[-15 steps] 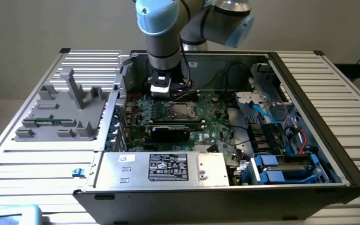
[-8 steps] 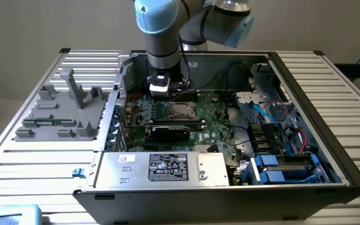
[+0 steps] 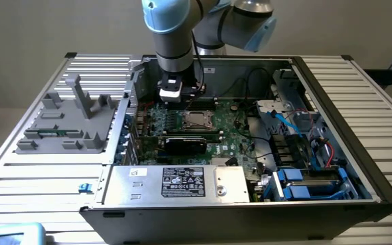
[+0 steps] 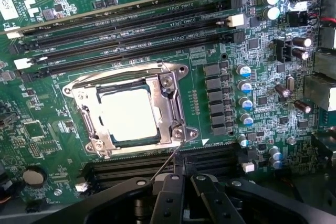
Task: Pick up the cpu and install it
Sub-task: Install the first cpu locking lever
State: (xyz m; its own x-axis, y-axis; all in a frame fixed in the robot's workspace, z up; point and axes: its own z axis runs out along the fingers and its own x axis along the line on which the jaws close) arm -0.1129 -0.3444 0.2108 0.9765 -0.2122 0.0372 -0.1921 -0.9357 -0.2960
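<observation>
The cpu (image 4: 130, 114) lies flat in the motherboard socket, its shiny silver top showing through the opening of the metal retention frame (image 4: 169, 103). In the exterior view the cpu (image 3: 197, 119) sits near the middle of the open computer case. My gripper (image 4: 184, 182) hovers just beside the socket's edge with its black fingers (image 4: 167, 198) shut together and nothing seen between them. A thin wire lever (image 4: 167, 162) runs from the frame's corner toward the fingertips. From outside, the gripper (image 3: 181, 103) hangs low over the board, just off the socket toward the exterior view's left.
Black memory slots (image 4: 131, 24) run beside the socket, with capacitors (image 4: 245, 85) on its other side. A black card with a green board (image 3: 186, 143) and a silver box with a white label (image 3: 182, 182) lie nearer the camera. A grey fixture (image 3: 67, 122) stands outside the case.
</observation>
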